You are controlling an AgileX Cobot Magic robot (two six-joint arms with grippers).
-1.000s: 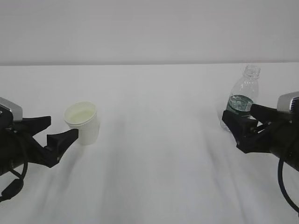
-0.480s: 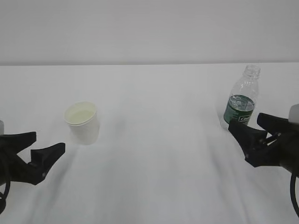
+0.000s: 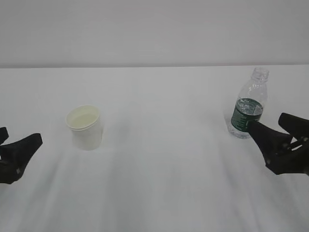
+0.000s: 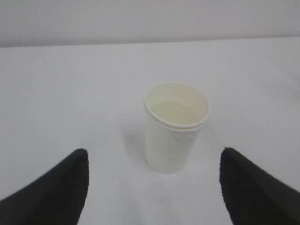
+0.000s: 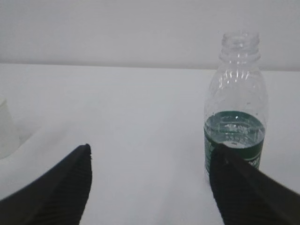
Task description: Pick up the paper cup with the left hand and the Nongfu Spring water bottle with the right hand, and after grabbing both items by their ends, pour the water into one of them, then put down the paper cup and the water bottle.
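- I see the cup (image 3: 85, 126) upright on the table (image 3: 159, 159), nothing blocking it.
- Left hand (image 3: 12, 154) left of cup, fingers spread, empty.
- Bottle (image 3: 248, 104) far right of cup; right hand (image 3: 285, 145) beside it, fingers spread.

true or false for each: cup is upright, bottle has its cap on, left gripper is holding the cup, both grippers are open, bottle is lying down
1. The paper cup stands upright on the table. True.
2. The water bottle has its cap on. False: the neck is open, no cap.
3. The left gripper holds the cup. False: it is clear of the cup, empty.
4. The left and the right gripper are both open. True.
5. The bottle lies on its side. False: it stands upright.
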